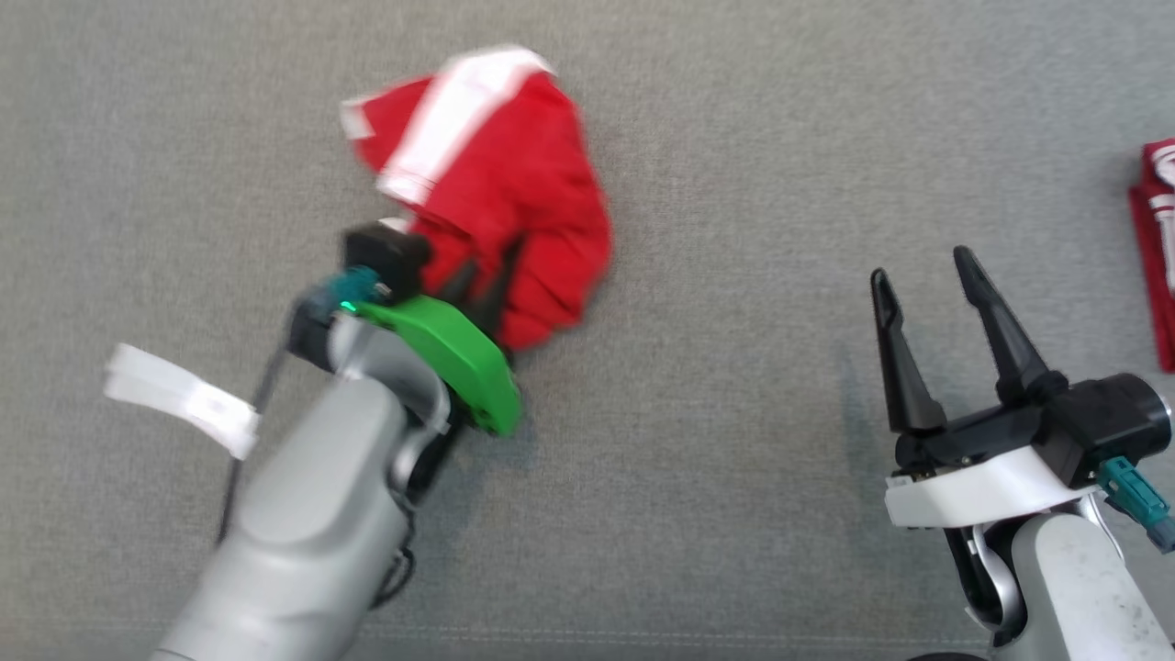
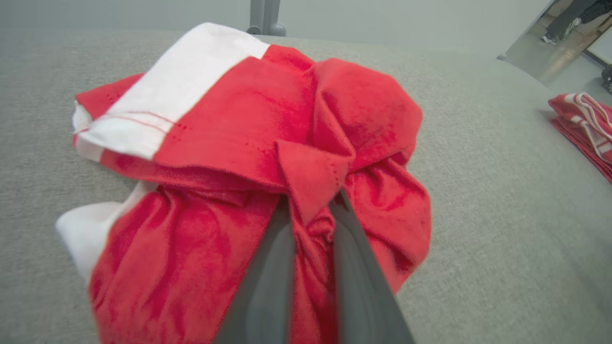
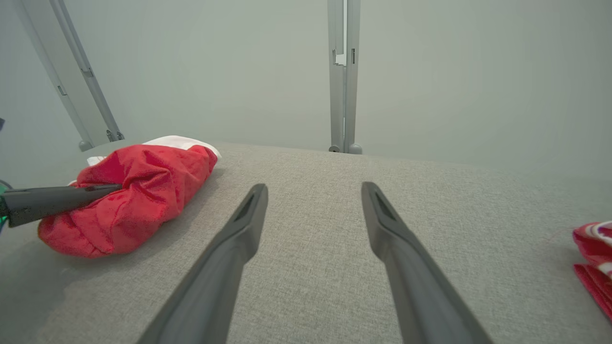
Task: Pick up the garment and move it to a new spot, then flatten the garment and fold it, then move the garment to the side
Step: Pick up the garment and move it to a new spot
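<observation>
- Head view: the left gripper [image 1: 484, 275] is closed almost fully on the near edge of the garment [image 1: 514, 184], its dark fingers pressed into the red cloth.
- The garment is a crumpled red heap with a broad white band. It lies on the grey fabric-covered desk [image 1: 734, 441], left of the middle and toward the far side. It is slightly blurred in this view.
- A green cover [image 1: 450, 353] sits on the left wrist, and a white strip [image 1: 179, 399] sticks out from the forearm.
- The right gripper [image 1: 923, 266] is at the lower right, well apart from the garment. Its jaws are spread wide with nothing between them.
- A second red-and-white cloth [image 1: 1158, 248] lies at the right edge of the desk.
- Left wrist view: the two grey fingers [image 2: 356, 282] rise close together, with a bunched fold of red fabric pinched between them.
- The rest of the garment spreads beyond and to either side, with the white band at the upper left and a white patch at the lower left.
- The second cloth, folded and striped, lies well away at the right.
- Right wrist view: the right gripper's fingers [image 3: 406, 267] stand far apart above bare grey desk and hold nothing.
- The garment is a low red mound at the left with white showing along its far edge. One finger of the left gripper comes in from the left and is pushed into it.
- An upright metal post [image 3: 344, 76] stands behind the desk's far edge.
</observation>
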